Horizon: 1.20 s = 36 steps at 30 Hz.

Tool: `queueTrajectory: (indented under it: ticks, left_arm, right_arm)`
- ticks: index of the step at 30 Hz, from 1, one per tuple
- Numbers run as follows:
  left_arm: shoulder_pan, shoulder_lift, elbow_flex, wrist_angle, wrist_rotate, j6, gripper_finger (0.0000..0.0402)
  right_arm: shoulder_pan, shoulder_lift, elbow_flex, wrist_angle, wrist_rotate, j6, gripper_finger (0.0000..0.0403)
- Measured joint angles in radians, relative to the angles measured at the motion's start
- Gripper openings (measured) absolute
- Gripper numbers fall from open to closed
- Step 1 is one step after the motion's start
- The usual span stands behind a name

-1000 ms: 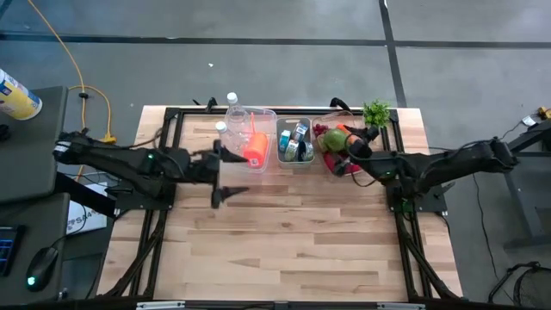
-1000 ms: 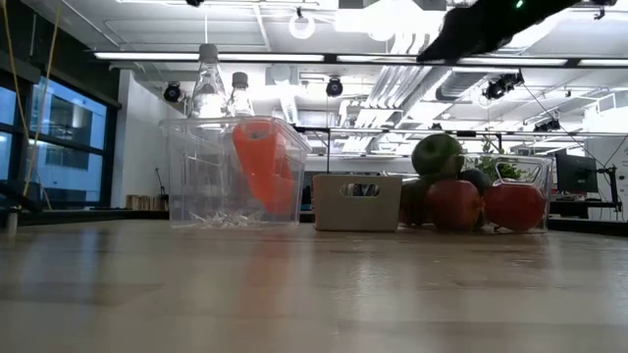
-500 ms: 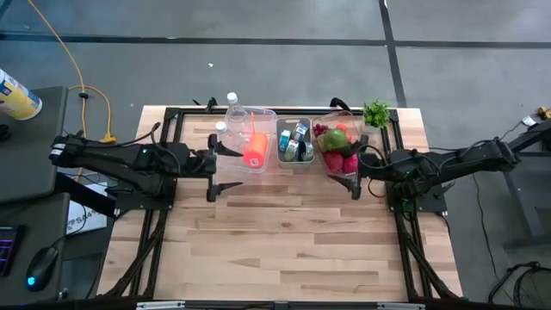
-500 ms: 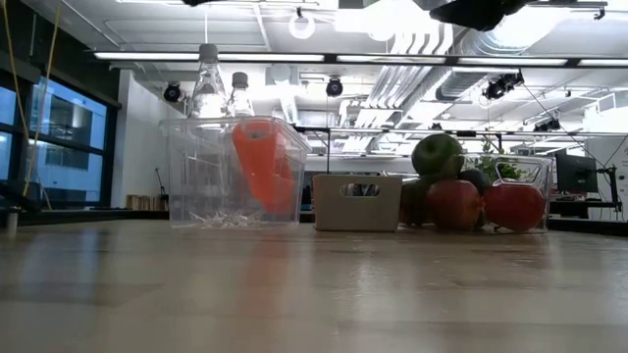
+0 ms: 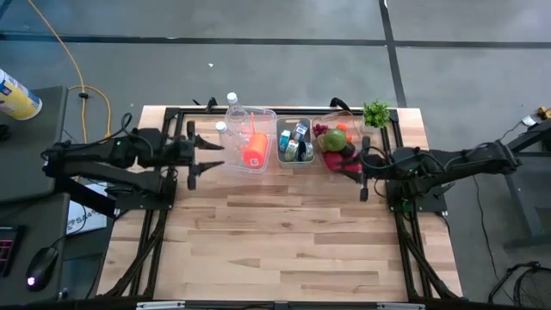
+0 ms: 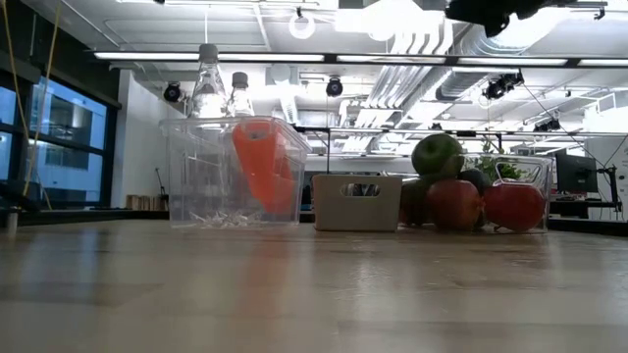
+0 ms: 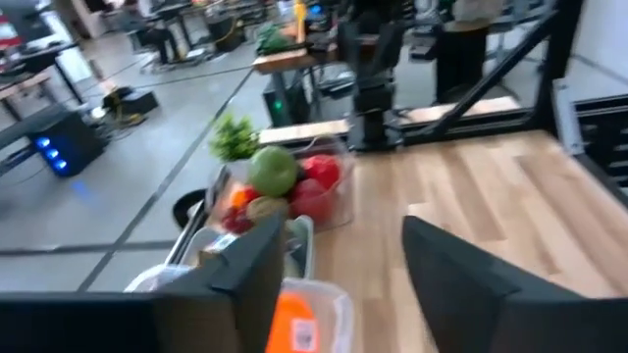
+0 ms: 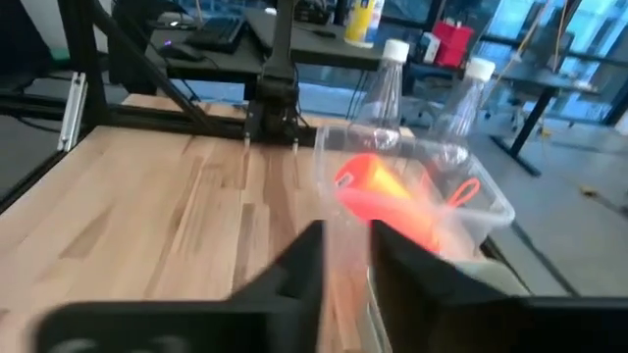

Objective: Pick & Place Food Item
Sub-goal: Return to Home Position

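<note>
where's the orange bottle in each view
High view: orange bottle in left clear bin, back centre.
Low view: orange bottle in the bin, left of middle.
Left wrist view: orange bottle nearest the camera.
Right wrist view: orange bottle before two clear bottles.
Shared landmark: that bin.

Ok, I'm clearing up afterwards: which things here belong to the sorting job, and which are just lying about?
Job: left bin, orange water bottle, clear bottles, grey basket, right bin, green apple, red apples, left hand, right hand.
Lying about: canister and computer mouse, beside the table.
</note>
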State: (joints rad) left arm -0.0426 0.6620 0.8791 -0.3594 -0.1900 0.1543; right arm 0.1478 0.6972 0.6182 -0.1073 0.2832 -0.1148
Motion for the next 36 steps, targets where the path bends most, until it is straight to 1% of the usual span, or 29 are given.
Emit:
queueTrajectory:
  ticks: [2,3,4,7,9,11,14,17,21,26,29,36]
  left_arm:
    - [0.044,-0.003,-0.013,-0.001,0.018,0.008,0.0164]
    - [0.067,-0.002,-0.018,-0.003,0.027,0.013,0.0146]
    - [0.090,-0.002,-0.026,-0.004,0.037,0.019,0.0129]
    - [0.151,-0.003,-0.048,-0.017,0.097,0.014,0.0082]
    - [0.183,-0.011,-0.059,-0.042,0.132,-0.001,0.0055]
    - [0.204,-0.028,-0.076,-0.049,0.143,-0.019,0.0033]
    - [0.218,-0.072,-0.109,-0.049,0.156,-0.028,0.0007]
    - [0.215,-0.145,-0.143,-0.071,0.197,-0.063,0.0002]
    - [0.190,-0.267,-0.217,-0.062,0.238,-0.106,0.0001]
    - [0.171,-0.399,-0.349,-0.002,0.236,-0.135,0.0001]
    - [0.171,-0.459,-0.416,0.014,0.237,-0.151,0.0001]
    - [0.170,-0.560,-0.523,0.028,0.243,-0.218,0.0001]
  right_arm:
    - [0.000,-0.027,0.000,-0.040,0.002,0.028,0.0036]
    - [0.000,-0.043,0.000,-0.057,0.002,0.054,0.0018]
    - [0.000,-0.056,0.000,-0.073,0.004,0.084,0.0011]
    - [0.000,-0.090,0.000,-0.105,0.029,0.165,0.0008]
    - [0.000,-0.106,0.000,-0.137,0.012,0.174,0.0007]
    - [0.001,-0.114,0.000,-0.158,-0.025,0.175,0.0003]
    - [0.001,-0.118,0.000,-0.174,-0.027,0.174,0.0002]
    - [-0.005,-0.121,-0.005,-0.208,-0.021,0.142,0.0003]
    - [-0.026,-0.157,-0.047,-0.160,-0.025,0.114,0.0002]
    - [-0.045,-0.200,-0.159,-0.011,-0.109,0.069,0.0001]
    - [-0.054,-0.223,-0.236,0.084,-0.111,0.065,0.0001]
    - [-0.096,-0.285,-0.434,0.338,-0.135,0.063,0.0001]
